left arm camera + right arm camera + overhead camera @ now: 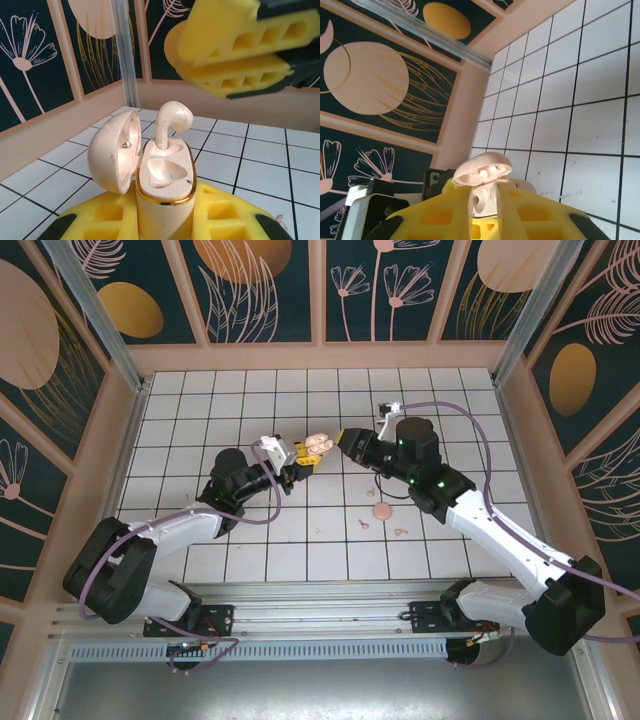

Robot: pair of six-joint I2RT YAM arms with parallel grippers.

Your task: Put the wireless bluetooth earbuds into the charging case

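Your left gripper (165, 225) clamped the open charging case (165, 175), one earbud (172, 120) standing inside. Your right gripper (485, 205), barely parted, held nothing over the white-tiled table (250, 560), floral walls (260, 290) around.

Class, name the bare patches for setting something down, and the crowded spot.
Free: far tile rows by the back wall; near tiles between the arm bases. Crowded: centre, left pincer, right pincer and charging case; loose earbuds beside the right arm.

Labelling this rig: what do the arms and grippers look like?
Both the left arm and right arm have white links, black joints and a purple cable alongside. The left gripper and right gripper carry yellow fingers with square pockets. Green lights dot the right arm.
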